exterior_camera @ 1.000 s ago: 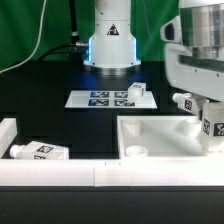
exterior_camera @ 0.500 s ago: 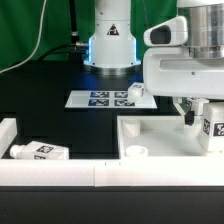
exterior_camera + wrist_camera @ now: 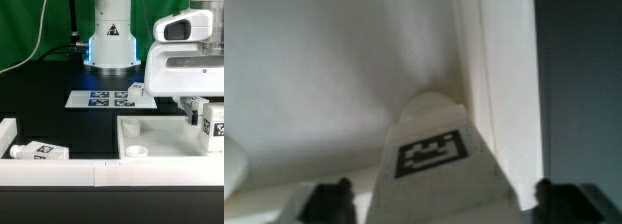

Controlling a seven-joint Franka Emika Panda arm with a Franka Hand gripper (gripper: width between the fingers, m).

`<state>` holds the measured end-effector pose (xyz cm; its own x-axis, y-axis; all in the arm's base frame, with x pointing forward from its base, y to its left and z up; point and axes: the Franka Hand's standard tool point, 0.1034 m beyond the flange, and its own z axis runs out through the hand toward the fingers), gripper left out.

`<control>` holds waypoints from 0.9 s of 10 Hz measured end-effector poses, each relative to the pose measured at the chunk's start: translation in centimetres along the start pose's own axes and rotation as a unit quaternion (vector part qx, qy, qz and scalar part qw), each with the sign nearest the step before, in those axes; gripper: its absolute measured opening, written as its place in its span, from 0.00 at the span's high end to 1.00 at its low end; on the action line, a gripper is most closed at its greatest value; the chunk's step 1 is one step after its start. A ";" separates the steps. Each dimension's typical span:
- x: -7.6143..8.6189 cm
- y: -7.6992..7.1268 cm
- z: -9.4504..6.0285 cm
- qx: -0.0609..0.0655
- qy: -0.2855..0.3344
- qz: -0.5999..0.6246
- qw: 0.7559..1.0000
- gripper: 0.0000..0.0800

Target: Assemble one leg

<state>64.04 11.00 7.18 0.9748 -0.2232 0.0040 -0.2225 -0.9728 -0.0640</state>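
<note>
My gripper (image 3: 195, 114) hangs low over the exterior view's right end of the white tabletop (image 3: 160, 132). In the wrist view a white leg (image 3: 441, 150) with a square tag stands upright in the tabletop's corner, between my fingers (image 3: 335, 202). The jaws stand wide on either side of it, with thin gaps showing. In the exterior view that leg shows at the right edge, a tagged white piece (image 3: 212, 126) just beside the fingers. Another leg (image 3: 40, 151) lies at the exterior view's lower left.
The marker board (image 3: 100, 98) lies on the black table before the robot base, with a small white tagged cube (image 3: 136, 92) on it. A white rail (image 3: 60, 174) runs along the front. The tabletop's raised wall (image 3: 500, 60) runs close beside the leg.
The hand has stayed over the tabletop's right end and turned above the leg that stands there. In the last half second it hardly shifted.
</note>
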 end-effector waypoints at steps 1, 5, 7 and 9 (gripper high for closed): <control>0.0 0.0 0.0 0.000 0.000 0.031 1.000 0.59; 0.1 0.0 0.1 0.001 0.002 0.203 0.979 0.65; 0.1 0.0 0.1 0.008 0.000 0.372 0.928 0.65; 0.1 -0.3 0.1 0.036 -0.019 0.584 0.810 0.65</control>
<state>64.22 11.29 7.06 0.0991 -0.9864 -0.1312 -0.9940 -0.0919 -0.0598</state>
